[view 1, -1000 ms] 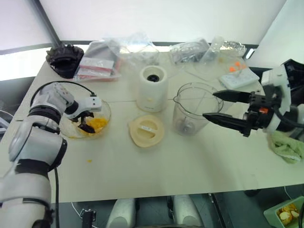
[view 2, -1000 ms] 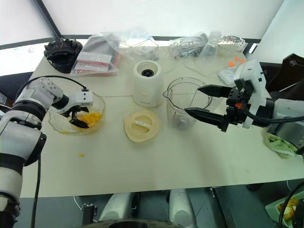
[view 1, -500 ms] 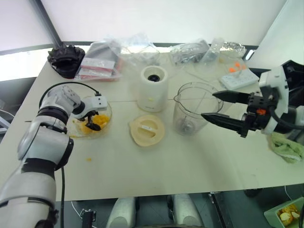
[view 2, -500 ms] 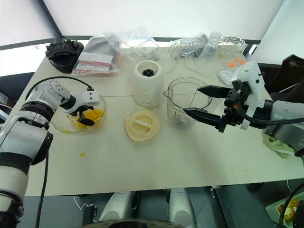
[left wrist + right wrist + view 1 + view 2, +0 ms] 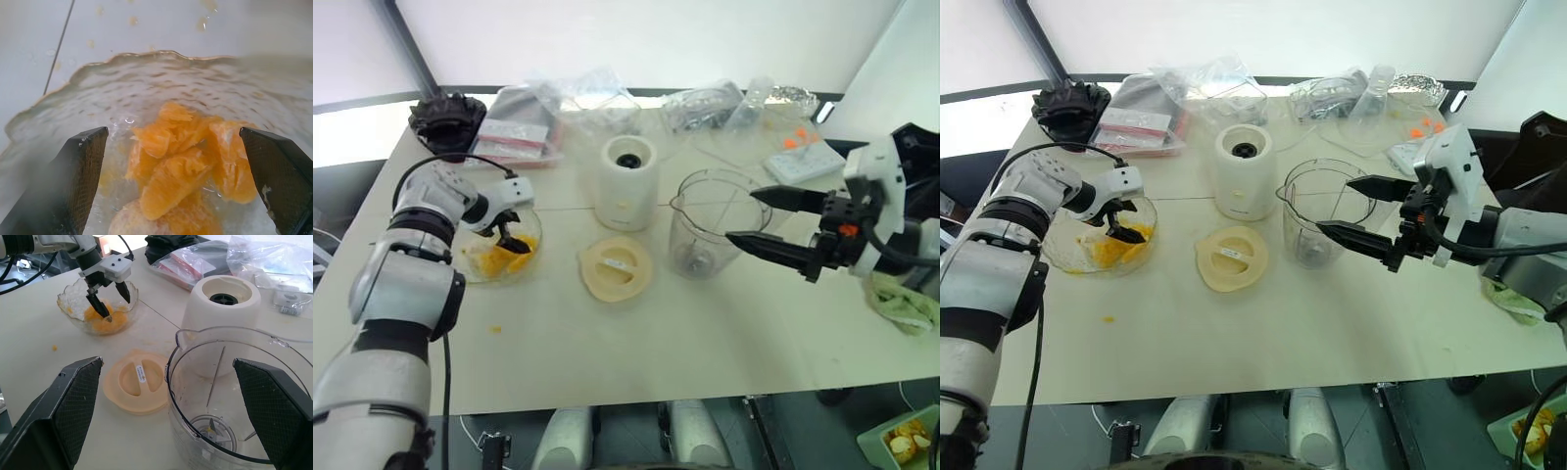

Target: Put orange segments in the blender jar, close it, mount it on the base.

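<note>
The orange segments (image 5: 181,166) lie heaped in a shallow glass dish (image 5: 1058,257) at the table's left. My left gripper (image 5: 509,238) hangs open just over the heap, fingers pointing down, with nothing between them. The blender jar (image 5: 705,230) stands empty and uncovered at mid-table, its blade visible at the bottom. Just to the right of the jar, my right gripper (image 5: 742,215) hovers open, pointing at the jar's side. The cream-white base (image 5: 628,181) stands behind and left of the jar. A flat cream lid (image 5: 616,266) lies in front of the base.
One stray orange bit (image 5: 495,329) lies on the table in front of the dish. Plastic bags (image 5: 524,122) and a black object (image 5: 445,119) crowd the back edge. A white power strip (image 5: 803,157) sits back right, a green cloth (image 5: 906,304) at the right edge.
My left gripper has lifted a little out of the segments and turned slightly over the dish. The right gripper has stayed beside the jar.
</note>
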